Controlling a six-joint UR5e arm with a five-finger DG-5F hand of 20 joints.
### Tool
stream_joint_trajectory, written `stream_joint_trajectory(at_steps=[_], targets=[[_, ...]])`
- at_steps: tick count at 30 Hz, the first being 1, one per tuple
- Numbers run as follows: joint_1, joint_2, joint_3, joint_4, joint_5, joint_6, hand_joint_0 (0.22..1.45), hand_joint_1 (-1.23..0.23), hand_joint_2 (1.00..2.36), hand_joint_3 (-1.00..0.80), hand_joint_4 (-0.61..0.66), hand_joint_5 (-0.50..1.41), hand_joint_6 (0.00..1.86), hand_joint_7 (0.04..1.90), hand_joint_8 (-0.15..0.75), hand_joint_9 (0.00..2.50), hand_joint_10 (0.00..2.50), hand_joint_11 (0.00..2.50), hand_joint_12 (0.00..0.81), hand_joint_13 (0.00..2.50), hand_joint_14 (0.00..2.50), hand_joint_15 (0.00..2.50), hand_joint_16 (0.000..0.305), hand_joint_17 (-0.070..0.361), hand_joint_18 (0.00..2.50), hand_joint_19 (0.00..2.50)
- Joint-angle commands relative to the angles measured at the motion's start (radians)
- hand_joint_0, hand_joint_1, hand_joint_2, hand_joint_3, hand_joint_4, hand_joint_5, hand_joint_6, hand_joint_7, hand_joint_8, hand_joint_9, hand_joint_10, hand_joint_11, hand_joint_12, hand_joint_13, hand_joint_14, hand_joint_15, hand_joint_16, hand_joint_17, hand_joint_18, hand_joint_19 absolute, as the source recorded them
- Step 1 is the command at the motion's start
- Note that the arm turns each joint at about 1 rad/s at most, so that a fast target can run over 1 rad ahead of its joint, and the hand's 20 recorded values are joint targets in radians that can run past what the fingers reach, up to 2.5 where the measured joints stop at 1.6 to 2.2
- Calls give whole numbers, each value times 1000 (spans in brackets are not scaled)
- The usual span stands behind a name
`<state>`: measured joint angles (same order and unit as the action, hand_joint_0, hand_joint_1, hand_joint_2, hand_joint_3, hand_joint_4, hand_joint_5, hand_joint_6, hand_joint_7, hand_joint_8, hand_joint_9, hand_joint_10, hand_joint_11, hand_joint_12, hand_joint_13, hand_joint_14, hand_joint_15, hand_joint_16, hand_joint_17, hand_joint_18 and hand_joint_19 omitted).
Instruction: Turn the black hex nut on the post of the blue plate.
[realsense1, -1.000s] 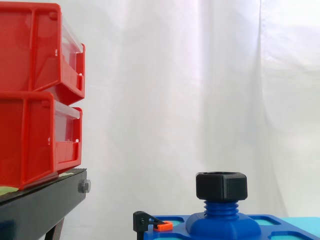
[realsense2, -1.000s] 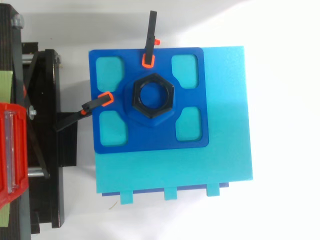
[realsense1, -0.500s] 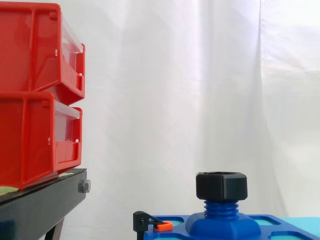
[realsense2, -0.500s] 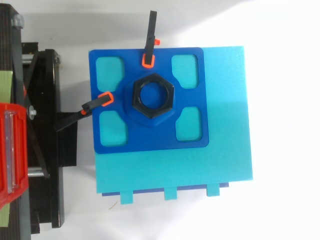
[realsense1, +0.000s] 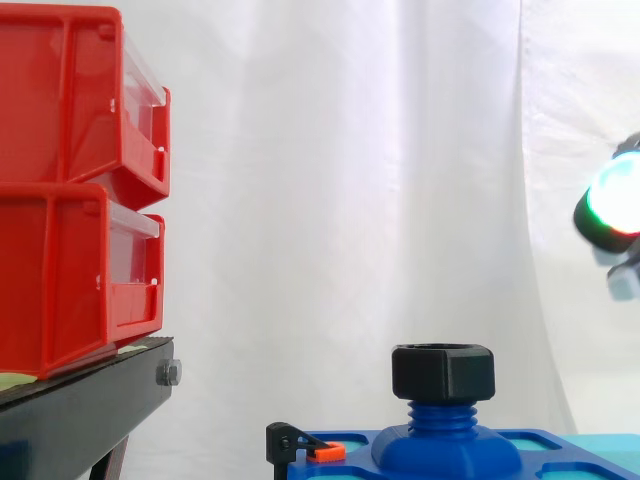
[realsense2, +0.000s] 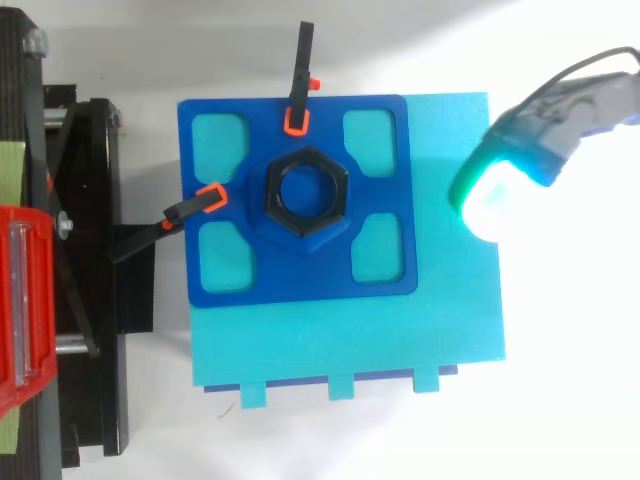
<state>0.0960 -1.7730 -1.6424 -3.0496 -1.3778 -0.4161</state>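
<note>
The black hex nut (realsense1: 443, 372) is sitting at the top of the threaded blue post (realsense1: 441, 417), which is rising from the raised middle of the blue plate (realsense2: 300, 280). A few turns of thread are showing bare beneath the nut, so it is standing clear of the plate's boss. It is looking like a stiff, light piece of moulded plastic with a matte skin, probably not slippery. Its six flat sides and sharp corners are offering the best hold, so two opposite flats, taken from above, are likely the place to grip. Pressing on the open top ring would give little turning force. It is tall enough that a hold on its sides should not be fouling the threads below.

The plate is lying on a cyan block (realsense2: 400, 340), and two black clamps with orange tips, one at the far edge (realsense2: 300, 85) and one at the side (realsense2: 180, 215), are pinning it there. It should therefore resist the twist. The upright clamp handle is standing near the nut and may be crowding a wide grasp.

The hand (realsense2: 520, 160) is hanging over the block's edge, well apart from the nut and higher than it in the side view (realsense1: 612, 215), touching nothing. Whether it is released or clenched cannot be told.

Red bins (realsense1: 70, 190) are stacked on a black stand (realsense1: 80, 415) well to the other side.
</note>
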Motion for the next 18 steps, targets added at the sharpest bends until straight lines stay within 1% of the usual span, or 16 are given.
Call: stream_joint_trajectory(at_steps=[1,4,5,7,9,12,14,16,18], targets=[[11,-42,1,72,26,-35,485,-881,1000,-500,89,-248,503,786,173,319,0,15,314,326,1,53,46,103,231,122],[19,-42,0,94,46,-66,472,-881,1000,-500,98,-249,503,791,177,315,0,20,318,323,2,50,46,104,233,126],[25,-43,0,101,63,-87,472,-880,1000,-500,97,-249,503,792,176,313,0,21,319,322,1,57,46,104,231,131],[30,-43,1,104,80,-110,468,-875,1000,-500,98,-249,503,791,178,314,1,19,321,322,2,60,47,105,231,126],[39,-43,0,106,115,-161,466,-872,1000,-500,99,-249,503,792,179,310,0,19,323,317,2,55,47,105,231,130],[44,-43,0,107,135,-194,464,-864,1000,-500,103,-249,503,791,180,309,0,23,324,318,1,55,47,105,229,136],[51,-43,0,120,160,-227,461,-857,1000,-500,104,-249,503,791,183,309,0,16,325,316,0,54,47,106,230,136],[54,-43,0,127,172,-242,461,-852,1000,-500,103,-249,502,790,183,306,0,15,326,314,2,57,47,106,230,135],[62,-49,0,138,197,-271,460,-845,1000,-500,105,-249,503,791,184,306,0,19,326,315,2,53,47,106,230,135]])
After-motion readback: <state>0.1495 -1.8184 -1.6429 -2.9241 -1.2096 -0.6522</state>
